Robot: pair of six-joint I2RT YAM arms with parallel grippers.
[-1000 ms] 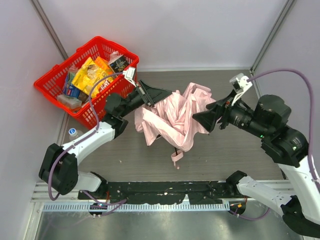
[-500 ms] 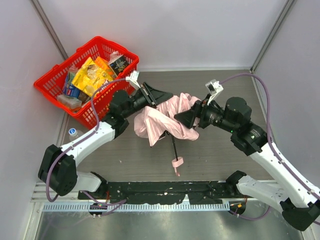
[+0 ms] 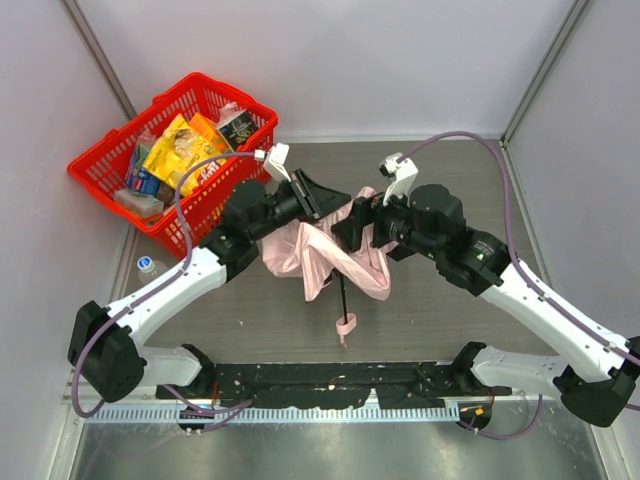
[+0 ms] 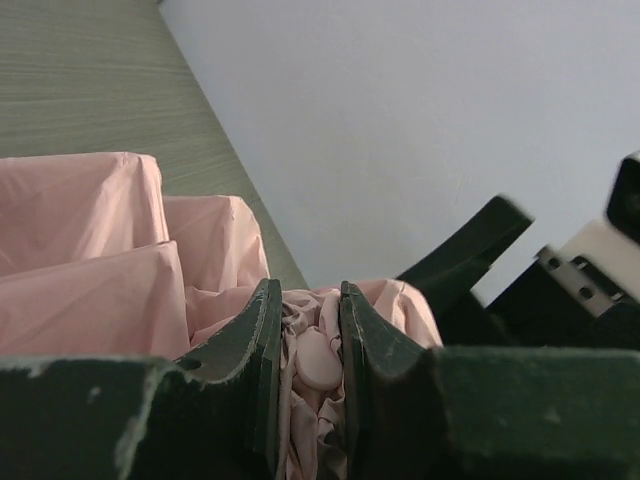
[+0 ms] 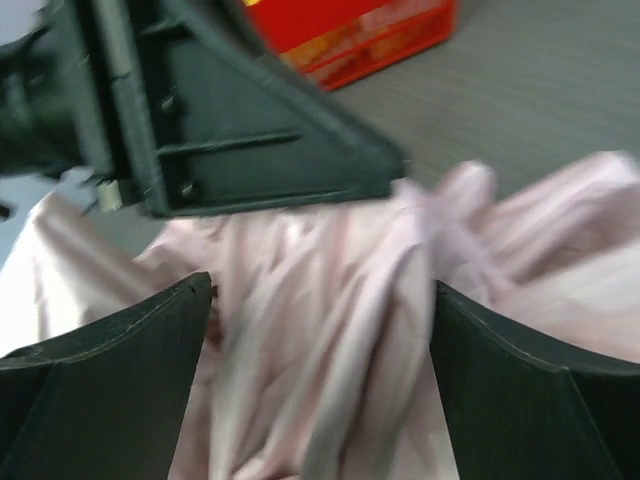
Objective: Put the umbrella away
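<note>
The pale pink umbrella [image 3: 322, 258] hangs bunched between both grippers at mid-table. Its thin black shaft [image 3: 342, 293] runs toward me and ends in the small pink handle and loop [image 3: 346, 326]. My left gripper [image 3: 322, 196] is shut on the umbrella's top; in the left wrist view [image 4: 305, 345] the jaws pinch gathered fabric and a small pink tip [image 4: 322, 362]. My right gripper [image 3: 347, 228] is open, its fingers on either side of the fabric [image 5: 330, 340] in the right wrist view [image 5: 320, 320], which is blurred. The left gripper's finger [image 5: 250, 130] shows there just above the fabric.
A red basket [image 3: 105, 165] full of packaged goods stands at the back left, and its edge shows in the right wrist view [image 5: 370, 35]. A small bottle [image 3: 147, 265] lies by the basket's near corner. Grey walls enclose the table on three sides.
My right arm has swung left from the table's right side up against the umbrella. The fabric has gathered into a tighter bunch, and the left gripper has shifted slightly down with it.
</note>
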